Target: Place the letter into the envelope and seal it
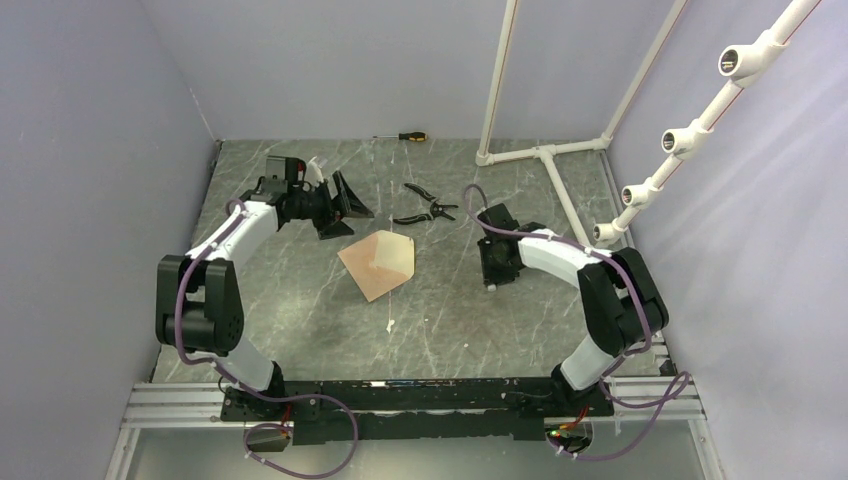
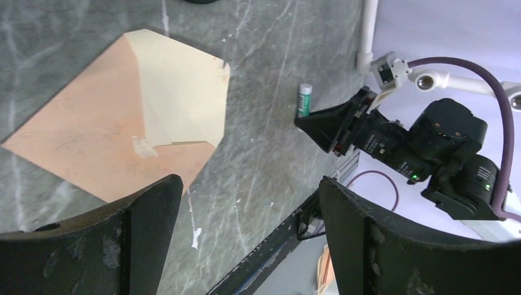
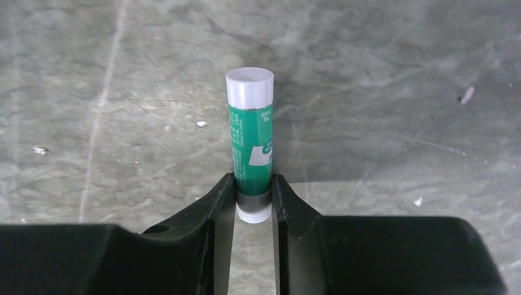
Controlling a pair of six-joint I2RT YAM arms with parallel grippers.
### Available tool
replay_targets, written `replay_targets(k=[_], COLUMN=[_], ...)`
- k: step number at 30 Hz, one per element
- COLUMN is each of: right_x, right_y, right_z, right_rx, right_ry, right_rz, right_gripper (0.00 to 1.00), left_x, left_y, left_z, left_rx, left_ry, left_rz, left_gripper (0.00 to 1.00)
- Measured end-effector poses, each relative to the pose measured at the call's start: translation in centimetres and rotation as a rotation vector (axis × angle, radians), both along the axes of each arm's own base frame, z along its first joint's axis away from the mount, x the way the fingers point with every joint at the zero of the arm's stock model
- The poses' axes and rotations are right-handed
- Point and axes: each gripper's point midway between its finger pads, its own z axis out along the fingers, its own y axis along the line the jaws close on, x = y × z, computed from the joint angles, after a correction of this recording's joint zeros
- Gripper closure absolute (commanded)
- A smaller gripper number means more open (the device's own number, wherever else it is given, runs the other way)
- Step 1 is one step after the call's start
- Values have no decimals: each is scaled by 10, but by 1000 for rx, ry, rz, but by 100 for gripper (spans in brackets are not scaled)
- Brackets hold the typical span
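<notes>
The brown envelope (image 1: 378,262) (image 2: 92,141) lies flat mid-table with its pointed flap (image 2: 178,92) folded open, cream side up. No separate letter sheet shows; the letter is hidden or out of view. My left gripper (image 1: 348,203) (image 2: 249,184) hovers open just behind and left of the envelope, holding nothing. To the envelope's right, my right gripper (image 1: 495,268) (image 3: 254,184) is down at the table. Its fingers press both sides of the lower end of a green glue stick (image 3: 250,135) (image 2: 304,98) with a white cap, which lies on the table.
Black pliers (image 1: 425,205) lie behind the envelope, and a screwdriver (image 1: 405,136) rests near the back wall. A white pipe frame (image 1: 545,155) stands at the back right. A small white scrap (image 1: 390,324) lies in front of the envelope. Walls close in on the left, back and right.
</notes>
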Motion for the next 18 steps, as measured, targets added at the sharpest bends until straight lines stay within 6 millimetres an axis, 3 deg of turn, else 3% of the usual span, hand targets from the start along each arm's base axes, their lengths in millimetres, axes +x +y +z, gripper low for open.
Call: replay_targets(k=[8, 16, 18], right_x=[11, 7, 5], right_y=[28, 107, 126], right_z=[11, 91, 111], right_rx=[86, 356, 398], right_ry=[-73, -303, -355], right_rz=[124, 472, 565], right_gripper=[95, 96, 95], left_x=[-3, -15, -19], left_y=[-34, -91, -101], left_z=[3, 19, 26], left_rx=[-63, -112, -129], left_ry=[38, 18, 3], left_rz=[-74, -269, -317], left_gripper=[7, 7, 12])
